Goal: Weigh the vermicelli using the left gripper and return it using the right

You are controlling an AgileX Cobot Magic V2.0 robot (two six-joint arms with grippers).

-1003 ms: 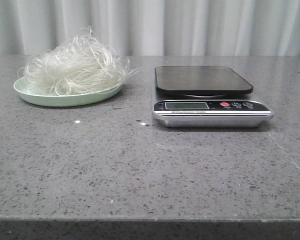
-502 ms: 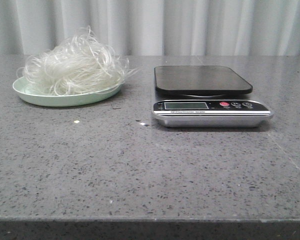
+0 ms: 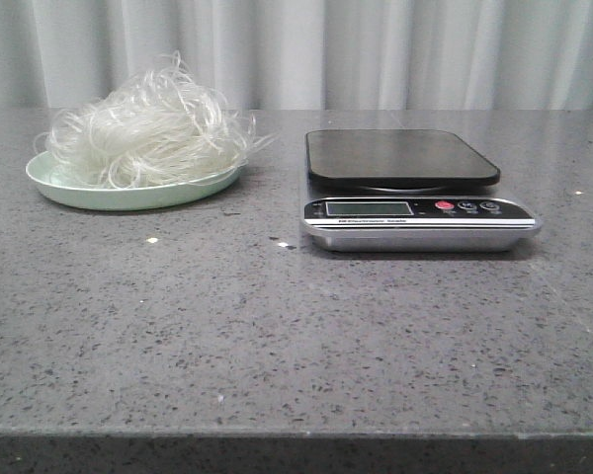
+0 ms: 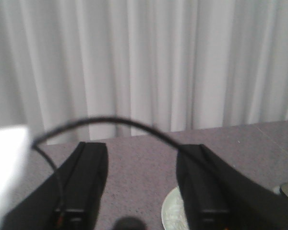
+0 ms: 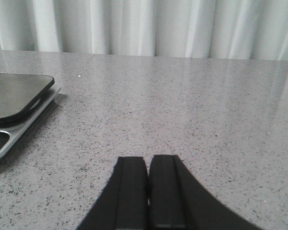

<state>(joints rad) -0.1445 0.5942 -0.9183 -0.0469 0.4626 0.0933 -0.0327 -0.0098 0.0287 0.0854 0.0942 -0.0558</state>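
The vermicelli (image 3: 143, 133), a fluffy whitish nest, lies on a pale green plate (image 3: 69, 192) at the back left of the table. A kitchen scale (image 3: 415, 210) with a bare black platform (image 3: 400, 156) stands to its right. Neither gripper shows in the front view. In the left wrist view my left gripper (image 4: 141, 151) is open and empty above the table, with the plate's edge (image 4: 172, 213) showing beside one finger. In the right wrist view my right gripper (image 5: 148, 163) is shut and empty low over the table, the scale (image 5: 14, 108) off to its side.
Grey speckled stone tabletop (image 3: 277, 336) with its front edge near the bottom of the front view. White curtain (image 3: 376, 49) behind the table. A few small crumbs (image 3: 153, 240) lie in front of the plate. A black cable (image 4: 110, 122) arcs over the left fingers.
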